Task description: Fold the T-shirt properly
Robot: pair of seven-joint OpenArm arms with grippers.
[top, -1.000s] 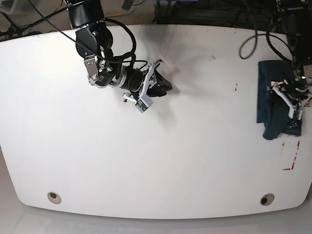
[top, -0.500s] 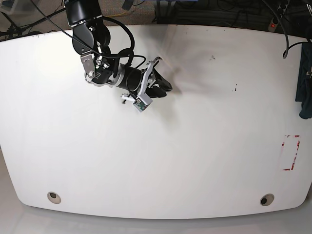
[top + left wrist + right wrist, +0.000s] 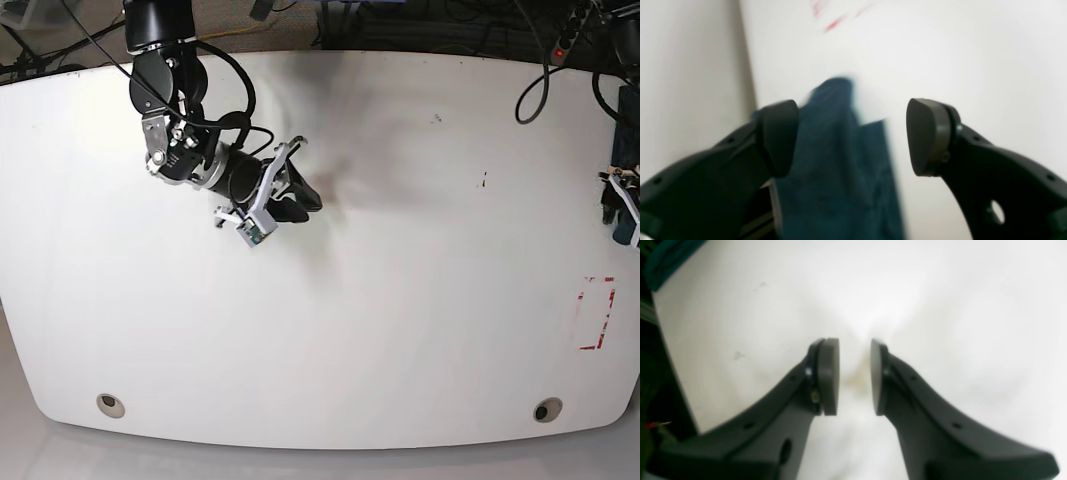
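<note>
I have one T-shirt [image 3: 836,160] to fold, and right now it sits folded at the far edge of the worktop [image 3: 400,300] on my left arm's side, only a sliver of dark cloth showing in the base view. In the left wrist view it hangs or lies as a rumpled dark blue strip below the left gripper [image 3: 853,136], whose jaws stand wide with the cloth between them but not pinched; the left pad may brush the fabric, though the blur keeps me from being sure.

The right gripper [image 3: 853,376] hovers over bare worktop, well apart from the shirt, its jaws narrow with a slim gap and nothing in them.

I judge the step to be the very end: setting the folded shirt aside at the edge of the worktop. The folds are already made. The next move calls for both arms to draw back empty, while the shirt stays at the edge.

Count: one shirt, two grippers, one red marked rectangle [image 3: 597,313] near the shirt's side.
</note>
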